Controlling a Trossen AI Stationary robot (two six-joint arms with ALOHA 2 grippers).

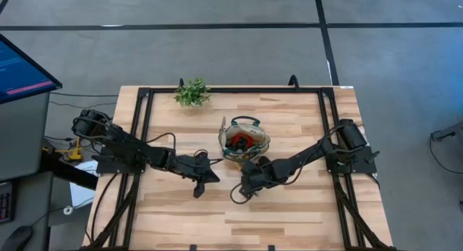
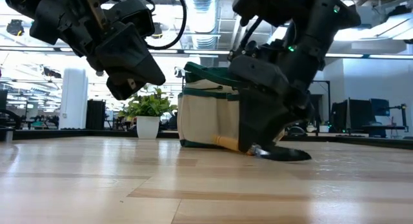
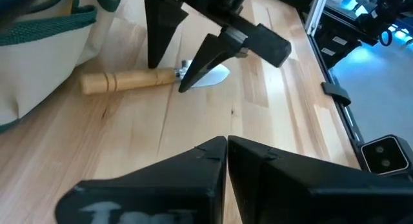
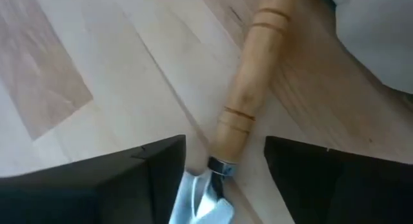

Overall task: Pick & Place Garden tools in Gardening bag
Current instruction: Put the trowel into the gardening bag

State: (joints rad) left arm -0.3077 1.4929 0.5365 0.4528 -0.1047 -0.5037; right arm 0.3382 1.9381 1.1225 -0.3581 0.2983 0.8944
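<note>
You see the gardening bag (image 1: pixel 244 139) standing upright near the middle of the desk, a round beige tote with dark green trim and loop handles. Inside it lie a red-and-black tool (image 1: pixel 241 140) and other dark pieces. One trowel (image 3: pixel 151 79) lies flat on the desk just beside the bag, its light wooden handle toward the bag, its silver blade away from it.

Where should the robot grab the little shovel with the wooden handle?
Probably at the neck of the trowel, where wooden handle meets metal. It lies flat on the table beside the bag, so come from above; the open right gripper straddles it there.
</note>
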